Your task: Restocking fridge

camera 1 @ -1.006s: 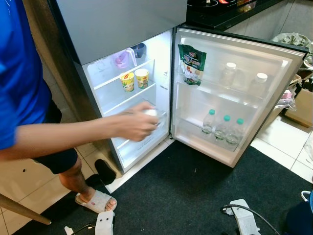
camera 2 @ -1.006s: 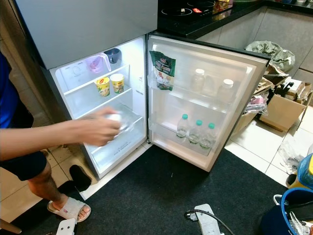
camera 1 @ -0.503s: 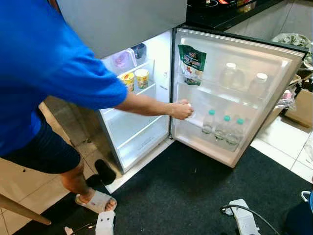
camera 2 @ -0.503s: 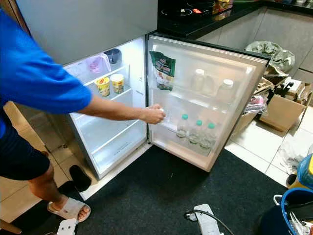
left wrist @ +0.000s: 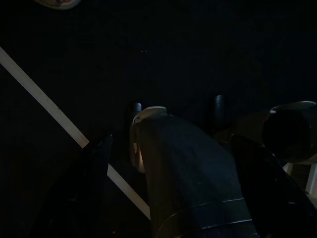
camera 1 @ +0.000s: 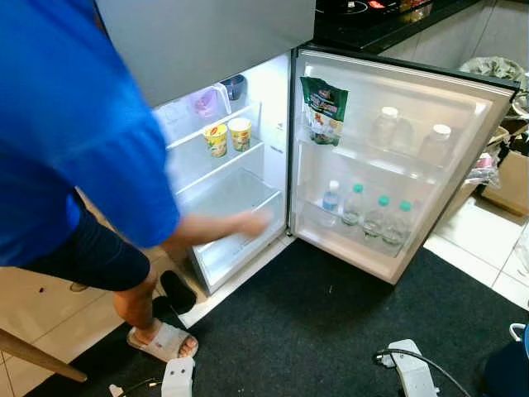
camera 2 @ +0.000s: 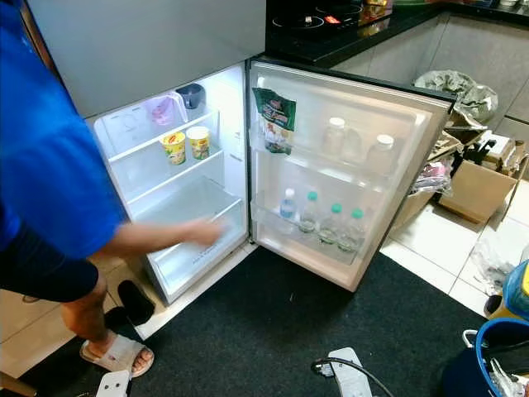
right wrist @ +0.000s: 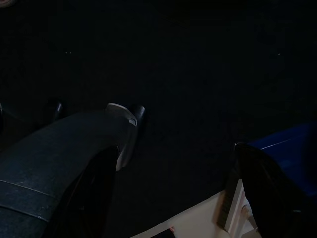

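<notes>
The fridge stands open, its door [camera 1: 488, 132] swung to the right. On the door's lower shelf a white-capped water bottle [camera 1: 331, 198] stands beside three green-capped bottles [camera 1: 378, 213]. A person in a blue shirt [camera 1: 58, 132] stands at the left, a blurred hand [camera 1: 248, 223] in front of the clear drawer [camera 1: 235, 192]. Two noodle cups [camera 1: 227, 135] sit on the middle shelf and a green packet [camera 1: 324, 98] hangs in the upper door shelf. My left gripper [left wrist: 172, 139] and right gripper [right wrist: 176, 148] hang in the dark, fingers spread apart and holding nothing.
Two white-capped bottles [camera 1: 385, 126] stand in the upper door shelf. A black mat [camera 1: 331, 331] lies before the fridge with white parts of my arms above it. The person's sandalled foot [camera 1: 165, 339] is at the left, a cardboard box [camera 2: 479, 186] and blue bucket [camera 2: 496, 356] at the right.
The person carried a bottle from the drawer area to the lower door shelf, left the white-capped bottle there, and pulled the hand back toward the drawer.
</notes>
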{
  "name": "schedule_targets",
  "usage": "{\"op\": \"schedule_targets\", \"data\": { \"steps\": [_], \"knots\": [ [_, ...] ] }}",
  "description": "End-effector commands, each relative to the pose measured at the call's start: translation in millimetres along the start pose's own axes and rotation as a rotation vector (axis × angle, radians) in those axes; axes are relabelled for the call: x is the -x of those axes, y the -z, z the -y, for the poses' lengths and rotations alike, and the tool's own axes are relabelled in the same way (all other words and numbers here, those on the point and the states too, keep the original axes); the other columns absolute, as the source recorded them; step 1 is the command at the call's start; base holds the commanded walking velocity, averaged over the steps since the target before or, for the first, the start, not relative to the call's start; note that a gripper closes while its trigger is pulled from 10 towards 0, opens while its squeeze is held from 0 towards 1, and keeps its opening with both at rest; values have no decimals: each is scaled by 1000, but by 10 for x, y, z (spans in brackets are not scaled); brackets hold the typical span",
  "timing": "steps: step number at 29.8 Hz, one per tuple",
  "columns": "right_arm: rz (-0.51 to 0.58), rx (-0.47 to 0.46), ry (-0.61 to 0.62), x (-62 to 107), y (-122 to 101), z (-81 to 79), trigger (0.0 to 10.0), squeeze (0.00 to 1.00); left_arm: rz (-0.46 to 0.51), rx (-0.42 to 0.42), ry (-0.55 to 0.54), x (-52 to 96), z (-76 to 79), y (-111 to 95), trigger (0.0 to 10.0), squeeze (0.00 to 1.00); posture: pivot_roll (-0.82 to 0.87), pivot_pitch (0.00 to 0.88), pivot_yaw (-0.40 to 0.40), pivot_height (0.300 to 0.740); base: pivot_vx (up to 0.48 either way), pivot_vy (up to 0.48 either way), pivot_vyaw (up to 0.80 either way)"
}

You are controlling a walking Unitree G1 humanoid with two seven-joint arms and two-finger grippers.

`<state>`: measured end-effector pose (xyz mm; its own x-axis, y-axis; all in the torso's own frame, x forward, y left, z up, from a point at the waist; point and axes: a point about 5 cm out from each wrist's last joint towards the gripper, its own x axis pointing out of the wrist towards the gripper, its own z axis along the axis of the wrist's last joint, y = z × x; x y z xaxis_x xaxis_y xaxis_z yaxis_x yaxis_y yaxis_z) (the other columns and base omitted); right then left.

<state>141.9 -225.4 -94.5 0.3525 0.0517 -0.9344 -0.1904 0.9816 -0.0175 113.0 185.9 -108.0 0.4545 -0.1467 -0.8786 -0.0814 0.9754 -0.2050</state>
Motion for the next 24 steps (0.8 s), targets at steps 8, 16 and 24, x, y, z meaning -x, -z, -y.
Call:
{"op": "schedule_targets", "data": {
  "steps": [8, 16, 24],
  "knots": [
    [19, -4, 8, 2, -50, 21, 10000, 0, -73, 1, -32, 39, -57, 170, 10000, 0, -29, 0, 0, 740, 0, 0, 0],
    [29, -5, 23, 10, -62, 53, 10000, 0, -73, -17, -26, 37, -63, 145, 10000, 0, -33, 0, 4, 740, 0, 0, 0],
    [68, 59, 25, 27, -133, 102, 10000, 0, -78, -1, -32, 40, -76, 149, 10000, 0, -33, 0, 3, 740, 0, -299, 270]
  ]
}}
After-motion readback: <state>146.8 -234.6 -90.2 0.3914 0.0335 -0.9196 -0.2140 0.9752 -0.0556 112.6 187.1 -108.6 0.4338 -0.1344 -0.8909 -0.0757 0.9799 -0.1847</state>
